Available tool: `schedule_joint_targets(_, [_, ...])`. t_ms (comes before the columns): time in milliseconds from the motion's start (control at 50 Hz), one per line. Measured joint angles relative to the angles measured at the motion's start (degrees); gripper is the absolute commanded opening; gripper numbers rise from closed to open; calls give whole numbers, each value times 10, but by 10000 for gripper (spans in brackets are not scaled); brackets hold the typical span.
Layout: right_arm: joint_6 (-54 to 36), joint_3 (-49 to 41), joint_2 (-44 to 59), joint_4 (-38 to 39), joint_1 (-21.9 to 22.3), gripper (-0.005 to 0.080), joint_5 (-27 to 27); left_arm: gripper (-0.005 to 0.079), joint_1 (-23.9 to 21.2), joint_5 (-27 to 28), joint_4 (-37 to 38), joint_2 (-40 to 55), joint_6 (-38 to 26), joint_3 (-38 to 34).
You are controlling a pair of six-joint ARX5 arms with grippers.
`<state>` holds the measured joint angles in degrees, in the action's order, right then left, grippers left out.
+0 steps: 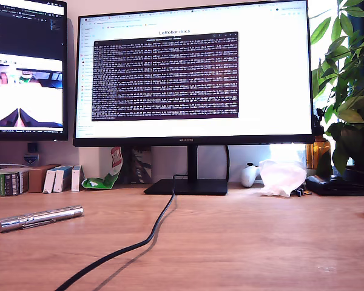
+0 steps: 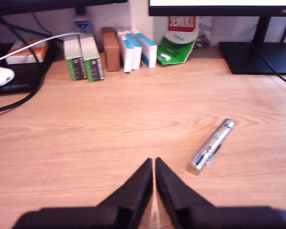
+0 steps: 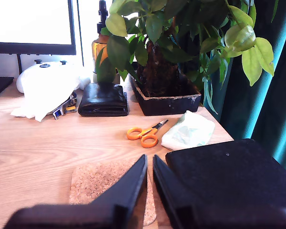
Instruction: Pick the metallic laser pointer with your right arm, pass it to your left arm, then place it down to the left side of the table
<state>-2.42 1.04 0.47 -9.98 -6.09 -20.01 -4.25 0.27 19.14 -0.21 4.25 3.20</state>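
1. The metallic laser pointer (image 1: 40, 218) lies flat on the table (image 1: 242, 242) near the exterior view's left edge, well apart from the black cable (image 1: 147, 237), and nothing grips it.
2. My first gripper (image 2: 154, 164) hangs low over the wood with its jaws pressed almost together and nothing between them; the metallic laser pointer (image 2: 212, 146) lies a little off to one side of the fingertips, slanted across the grain.
3. My second gripper (image 3: 149, 162) is likewise clenched on nothing, poised above a cork coaster (image 3: 105, 186) near orange scissors (image 3: 145, 135) and a potted plant (image 3: 169, 71), well apart from the pointer.
4. I judge that the pickup has not yet begun. Whichever arm takes it must first part its jaws, swing over the shaft, turn to cross it squarely and come down around the middle, clear of the side clip. My first gripper is much the nearer, though the task's "right arm" may not match that.
5. The exterior view shows neither arm at all, so only the wrist views tell how the jaws stand. It does show the cable's run past the pointer, which my first wrist view barely catches. The clip side is probably turned towards the exterior camera, but the glare makes that hard to confirm.
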Motion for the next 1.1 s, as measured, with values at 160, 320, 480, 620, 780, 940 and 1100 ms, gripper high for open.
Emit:
schedule_joint_targets(160, [0, 0, 0, 0, 0, -1, 0, -23, 45, 49, -42, 0, -4, 0])
schedule_joint_targets(320, [0, 0, 0, 0, 0, -1, 0, -23, 58, 71, -42, 0, -11, -7])
schedule_joint_targets(480, [0, 0, 0, 0, 0, -1, 0, -23, 63, 107, -54, 0, -12, -16])
schedule_joint_targets(620, [0, 0, 0, 0, 0, -1, 0, -23, 63, 108, -54, 0, -12, -16])
schedule_joint_targets(780, [0, 0, 0, 0, 0, -1, 0, -23, 63, 108, -54, 0, -12, -16])
schedule_joint_targets(940, [0, 0, 0, 0, 0, -1, 0, -23, 63, 108, -55, 0, -12, -16])
schedule_joint_targets(1100, [0, 0, 0, 0, 0, -1, 0, -23, 63, 108, -55, 0, -12, -16])
